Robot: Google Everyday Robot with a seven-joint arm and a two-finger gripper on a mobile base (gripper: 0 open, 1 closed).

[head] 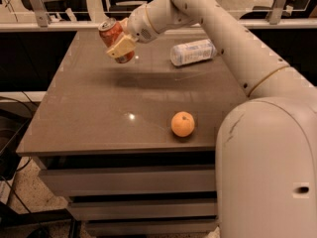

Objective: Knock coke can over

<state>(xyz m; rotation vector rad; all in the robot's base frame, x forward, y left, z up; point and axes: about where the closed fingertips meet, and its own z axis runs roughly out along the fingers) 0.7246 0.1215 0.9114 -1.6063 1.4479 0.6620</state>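
The coke can [113, 36], red-orange with a silver top, is tilted with its top leaning left and is held above the far left part of the brown table [99, 113]. My gripper [119, 44] is shut on the coke can, with a tan finger [121, 46] across its front. My white arm reaches in from the right over the table. The can casts a shadow on the tabletop below it.
A clear plastic bottle [193, 52] with a white label lies on its side at the far right of the table. A round orange fruit [183, 124] sits near the front edge. My white base fills the lower right. Chairs and a rail stand behind the table.
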